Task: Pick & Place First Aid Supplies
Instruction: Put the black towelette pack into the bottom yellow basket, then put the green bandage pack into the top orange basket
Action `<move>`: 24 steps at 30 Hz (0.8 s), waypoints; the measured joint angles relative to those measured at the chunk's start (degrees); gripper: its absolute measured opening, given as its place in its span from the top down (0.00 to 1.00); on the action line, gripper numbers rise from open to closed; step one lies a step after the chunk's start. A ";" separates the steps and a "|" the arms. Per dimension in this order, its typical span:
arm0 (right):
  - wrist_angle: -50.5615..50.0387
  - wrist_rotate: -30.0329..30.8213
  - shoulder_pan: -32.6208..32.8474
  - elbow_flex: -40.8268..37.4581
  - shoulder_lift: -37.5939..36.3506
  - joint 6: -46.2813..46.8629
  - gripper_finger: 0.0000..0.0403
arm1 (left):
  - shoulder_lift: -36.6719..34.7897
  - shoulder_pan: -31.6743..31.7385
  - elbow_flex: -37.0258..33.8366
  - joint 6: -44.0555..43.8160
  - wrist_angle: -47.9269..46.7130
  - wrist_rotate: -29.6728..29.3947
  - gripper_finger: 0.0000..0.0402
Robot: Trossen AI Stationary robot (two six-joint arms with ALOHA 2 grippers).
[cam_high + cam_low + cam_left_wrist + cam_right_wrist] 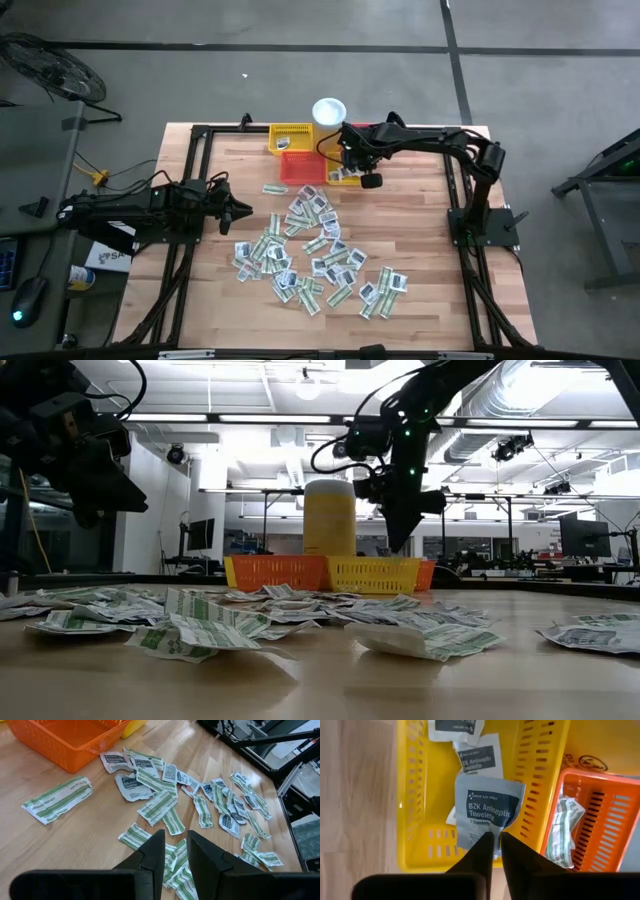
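Hovering over a yellow basket (415, 795), right end effector (495, 840) pinches a grey towelette packet (487, 810) by its edge w/ fingers nearly closed, while left end effector (172, 850) waits part-open, empty, above sachets (165, 805) strewn across the wooden surface (75, 835).

A wooden desk (420, 215) stands on a grey floor (300, 90), with a black frame (195, 150) along its edges. At the desk's far edge sit mesh baskets: a yellow basket (289, 137) beside a white-topped yellow canister, and an orange basket (302, 166) just in front of it. A second yellow basket (420, 795) lies beside another orange basket (600, 820), touching or nearly so. Left of the desk, a computer mouse (28, 296) rests on a side surface. Across the desk, the room (200, 490) shows ceiling lights and monitors.
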 joint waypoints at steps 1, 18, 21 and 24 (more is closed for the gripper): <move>0.17 -0.24 0.00 0.00 -0.02 -0.32 0.89 | -0.02 0.00 0.00 0.00 0.02 0.00 0.80; -10.98 -2.45 5.87 0.00 -4.17 31.64 0.67 | 0.00 0.00 0.00 0.00 0.02 0.00 0.80; -15.14 -7.18 8.58 0.02 -5.20 36.90 0.67 | -0.02 0.00 0.00 0.00 0.01 0.00 0.80; -19.51 -11.89 11.40 0.00 -5.11 40.05 0.66 | -0.01 -0.01 0.00 -0.01 0.00 0.00 0.80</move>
